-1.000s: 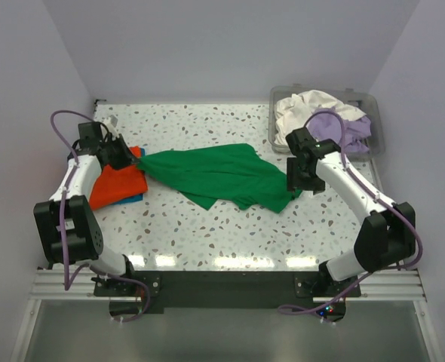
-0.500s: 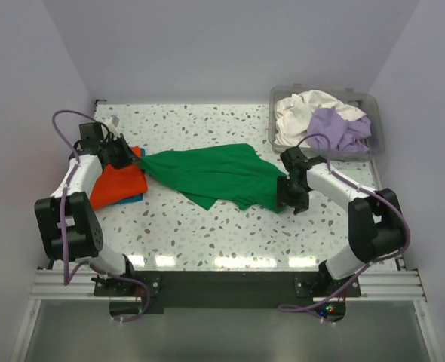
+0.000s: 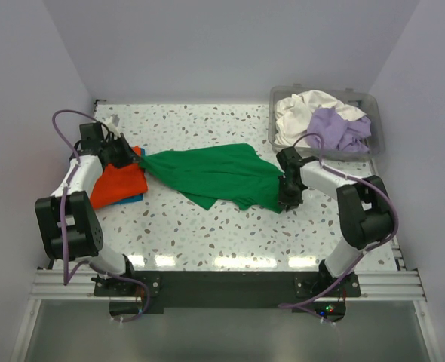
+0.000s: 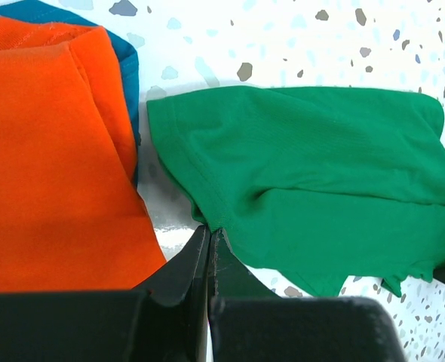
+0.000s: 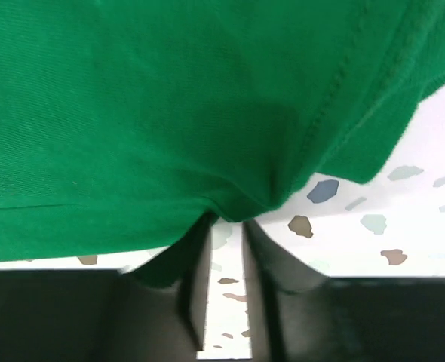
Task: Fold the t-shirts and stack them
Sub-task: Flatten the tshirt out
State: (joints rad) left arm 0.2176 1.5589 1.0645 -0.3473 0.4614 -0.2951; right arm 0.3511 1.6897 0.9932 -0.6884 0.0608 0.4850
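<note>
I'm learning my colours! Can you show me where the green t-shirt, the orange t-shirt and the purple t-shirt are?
green t-shirt (image 3: 215,175), top view, middle of the spread cloth.
orange t-shirt (image 4: 49,151), left wrist view, middle of its flat folded top.
purple t-shirt (image 3: 336,127), top view, middle of the crumpled bunch.

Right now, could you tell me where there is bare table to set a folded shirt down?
Widest: the near strip of table between the green t-shirt and the arm bases. Also the far strip along the back wall, left of the bin. Crowded: orange stack at left, green t-shirt across the middle.
</note>
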